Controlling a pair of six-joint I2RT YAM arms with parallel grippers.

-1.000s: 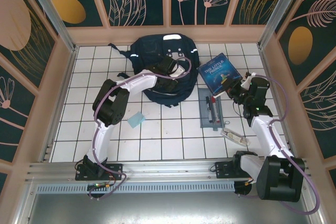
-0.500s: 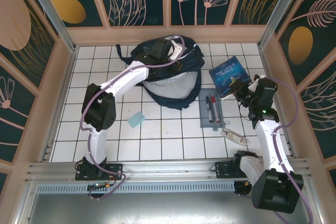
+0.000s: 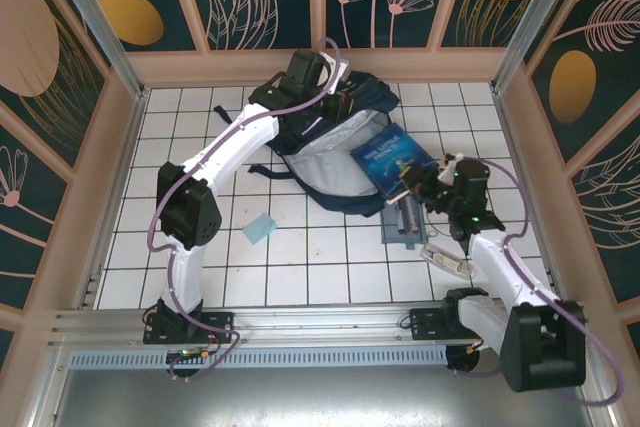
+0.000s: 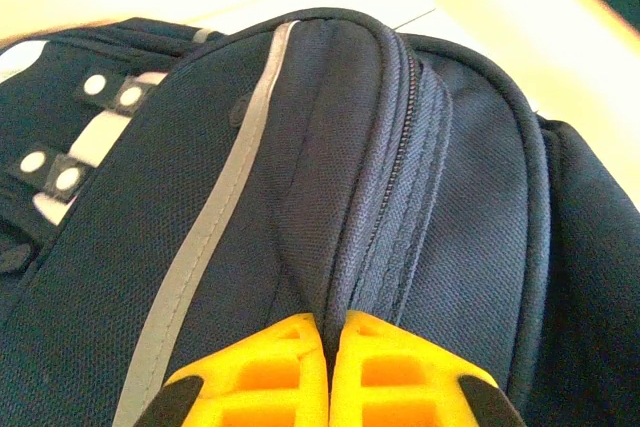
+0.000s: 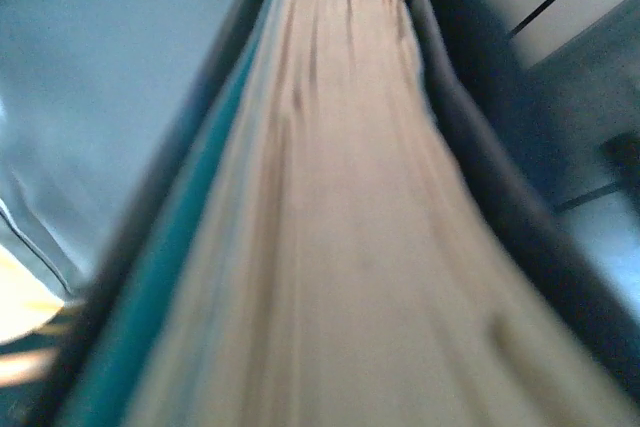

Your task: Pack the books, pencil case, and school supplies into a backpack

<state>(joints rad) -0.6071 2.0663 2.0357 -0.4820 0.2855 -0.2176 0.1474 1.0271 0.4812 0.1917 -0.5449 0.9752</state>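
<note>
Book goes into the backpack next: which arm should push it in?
Right. The right gripper is shut on the book, whose far edge hangs at the open backpack mouth. The left gripper is pinching the backpack's top fabric, holding it open.

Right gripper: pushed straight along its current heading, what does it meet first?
The right gripper, shut on the book, points at the open backpack. The book's front edge would likely meet the pale inner lining first; depth is unclear.
</note>
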